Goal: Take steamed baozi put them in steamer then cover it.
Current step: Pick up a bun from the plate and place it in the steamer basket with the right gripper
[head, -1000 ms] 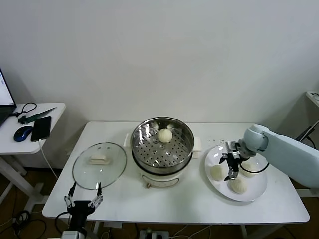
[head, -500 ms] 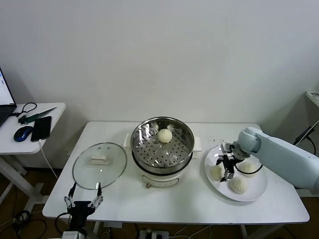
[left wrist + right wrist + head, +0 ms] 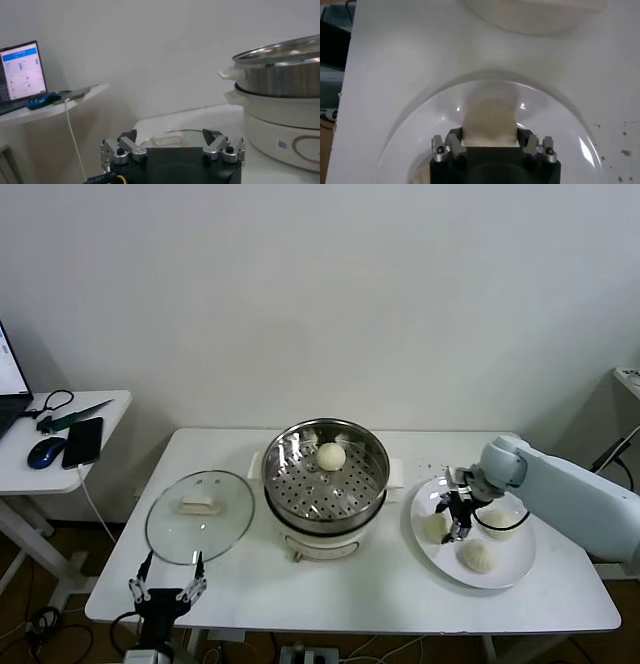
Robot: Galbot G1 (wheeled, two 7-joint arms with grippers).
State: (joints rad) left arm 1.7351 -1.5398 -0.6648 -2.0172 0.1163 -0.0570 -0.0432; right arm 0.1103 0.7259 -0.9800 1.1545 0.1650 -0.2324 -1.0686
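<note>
On the white plate (image 3: 512, 570) at the table's right, my right gripper (image 3: 455, 518) reaches down among three cream baozi. Its fingers press both sides of the left baozi (image 3: 434, 528), which fills the gap between the jaws in the right wrist view (image 3: 487, 120). Two more baozi (image 3: 480, 556) (image 3: 497, 518) lie beside it. One baozi (image 3: 331, 455) rests in the shiny steamer (image 3: 340, 492) at the centre. The glass cover (image 3: 200, 515) lies flat on the table's left. My left gripper (image 3: 167, 589) hangs open at the front edge, near the cover (image 3: 167, 138).
The steamer sits on a white pot base (image 3: 320, 546). A side table (image 3: 60, 469) on the left holds a phone, a mouse and cables. Dark crumbs dot the tabletop (image 3: 620, 150) behind the plate (image 3: 415, 135).
My right gripper has slid a little toward the steamer and closed from wide open onto the left baozi on the plate. The left arm has not moved.
</note>
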